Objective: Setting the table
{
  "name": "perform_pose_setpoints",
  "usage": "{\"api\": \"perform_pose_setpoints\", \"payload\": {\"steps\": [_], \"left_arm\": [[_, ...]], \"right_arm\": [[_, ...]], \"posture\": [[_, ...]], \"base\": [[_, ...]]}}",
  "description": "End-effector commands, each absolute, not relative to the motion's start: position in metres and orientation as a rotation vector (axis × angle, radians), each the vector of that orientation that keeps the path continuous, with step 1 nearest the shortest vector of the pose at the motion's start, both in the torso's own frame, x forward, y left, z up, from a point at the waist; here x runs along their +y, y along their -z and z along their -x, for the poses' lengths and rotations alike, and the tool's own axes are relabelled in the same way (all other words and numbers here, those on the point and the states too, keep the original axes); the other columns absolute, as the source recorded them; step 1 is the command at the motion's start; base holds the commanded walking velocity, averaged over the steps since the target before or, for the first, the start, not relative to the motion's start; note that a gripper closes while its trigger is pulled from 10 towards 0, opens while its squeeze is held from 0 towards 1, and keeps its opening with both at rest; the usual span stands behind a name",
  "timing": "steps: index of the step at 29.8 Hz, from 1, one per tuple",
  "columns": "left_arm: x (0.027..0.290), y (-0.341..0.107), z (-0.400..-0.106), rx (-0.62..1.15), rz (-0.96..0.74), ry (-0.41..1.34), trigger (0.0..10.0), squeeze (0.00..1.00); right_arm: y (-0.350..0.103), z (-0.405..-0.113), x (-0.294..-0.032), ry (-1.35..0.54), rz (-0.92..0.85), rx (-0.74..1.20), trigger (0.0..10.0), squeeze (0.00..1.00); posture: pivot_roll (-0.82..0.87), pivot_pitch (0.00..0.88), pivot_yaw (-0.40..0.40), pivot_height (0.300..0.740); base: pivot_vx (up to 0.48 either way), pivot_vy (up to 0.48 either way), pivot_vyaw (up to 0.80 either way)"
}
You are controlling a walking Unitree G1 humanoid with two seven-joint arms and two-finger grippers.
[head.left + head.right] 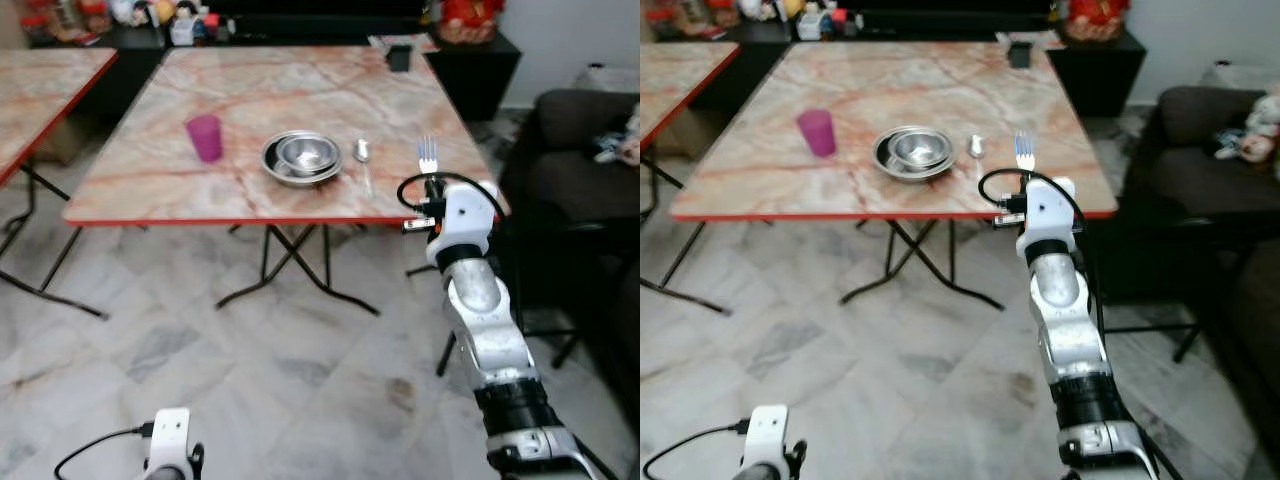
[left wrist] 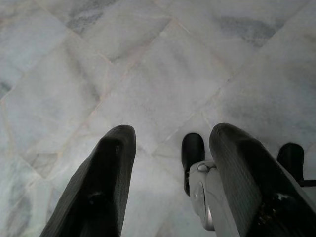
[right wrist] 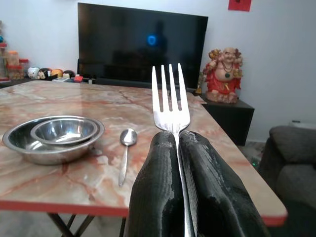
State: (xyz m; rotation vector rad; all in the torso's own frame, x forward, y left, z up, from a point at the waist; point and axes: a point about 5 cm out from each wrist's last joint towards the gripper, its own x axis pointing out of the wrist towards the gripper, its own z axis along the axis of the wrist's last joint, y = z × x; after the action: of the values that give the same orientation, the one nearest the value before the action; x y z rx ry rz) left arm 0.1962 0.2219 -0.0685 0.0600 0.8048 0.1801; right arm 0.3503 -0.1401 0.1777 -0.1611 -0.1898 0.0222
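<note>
The right gripper (image 3: 175, 148) pinches a fork (image 3: 170, 101) roughly level, tines forward, at the near right edge of the marble surface (image 1: 250, 110). A spoon (image 1: 362, 155) lies beside nested steel bowls (image 1: 302, 156); a purple cup (image 1: 205, 137) stands further left. The left gripper (image 2: 168, 163) hangs parted over the floor (image 2: 148, 59).

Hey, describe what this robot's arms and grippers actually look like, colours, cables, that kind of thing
The right arm is silver and rounded, with a white wrist block, a black band near the elbow and a looping black cable. The right gripper has two long black fingers with a worn, glossy surface. The left gripper has two broad matte black fingers; its white wrist block also trails a black cable.
</note>
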Motion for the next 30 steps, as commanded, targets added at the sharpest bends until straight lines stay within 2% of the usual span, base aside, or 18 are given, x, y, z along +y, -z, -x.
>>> {"api": "perform_pose_setpoints", "payload": {"steps": [1, 13, 30], "left_arm": [[0.2306, 0.0687, -0.1920, 0.813, -0.058, -0.207, 10.0, 0.00], [0.2321, 0.0677, -0.1933, 0.810, -0.061, -0.210, 10.0, 0.00], [0.2335, 0.0659, -0.1963, 0.807, -0.070, -0.201, 10.0, 0.00]], "right_arm": [[-0.1821, -0.3500, -0.1373, -0.026, 0.153, -0.200, 10.0, 0.00], [-0.1794, -0.3518, -0.1427, 0.010, 0.142, -0.178, 10.0, 0.00], [-0.1774, -0.3552, -0.1413, 0.029, 0.122, -0.164, 10.0, 0.00]], "posture": [[0.01, 0.140, -0.001, 0.740], [0.01, 0.142, 0.007, 0.740], [0.02, 0.099, 0.013, 0.740]], "base": [[0.274, 0.000, 0.00], [0.378, 0.000, 0.00], [0.394, 0.000, -0.05]]}}
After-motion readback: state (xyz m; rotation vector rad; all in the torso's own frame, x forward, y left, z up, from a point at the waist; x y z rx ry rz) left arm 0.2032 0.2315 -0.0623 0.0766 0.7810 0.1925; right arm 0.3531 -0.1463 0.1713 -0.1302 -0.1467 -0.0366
